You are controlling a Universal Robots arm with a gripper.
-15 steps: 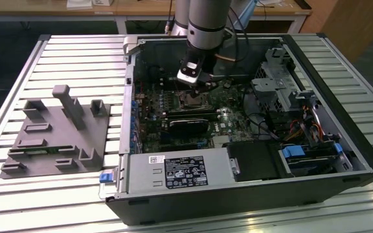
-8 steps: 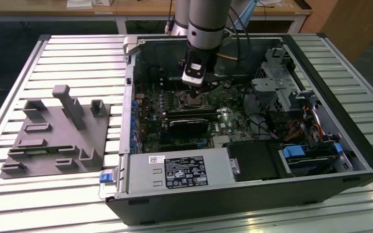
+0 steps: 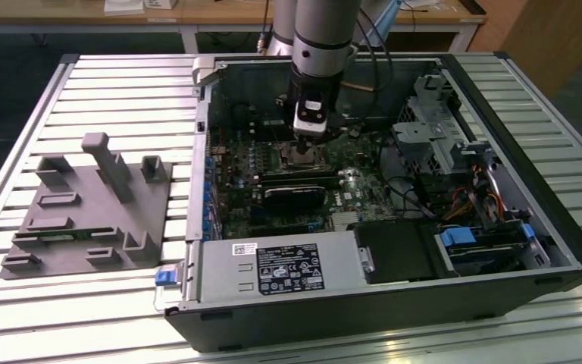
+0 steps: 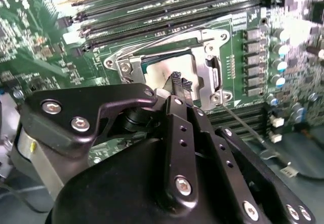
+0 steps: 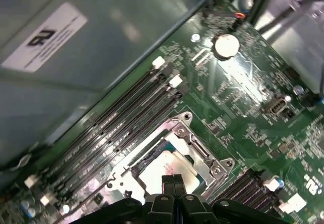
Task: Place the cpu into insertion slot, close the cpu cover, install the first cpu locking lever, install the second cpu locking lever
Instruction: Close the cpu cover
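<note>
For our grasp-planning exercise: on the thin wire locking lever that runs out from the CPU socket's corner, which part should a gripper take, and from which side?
Probably its free outer end, away from the cpu cover. The locking lever is a slim straight wire angled up from the motherboard, so pinch across it from above.

- Your gripper (image 4: 180, 82) has its fingers (image 4: 175, 78) pressed together, tips over the cpu (image 4: 158, 72).
- The silver cpu cover (image 4: 203, 77) frames that cpu.
- Long black memory slots (image 4: 167, 11) run just beside the cover.
</note>
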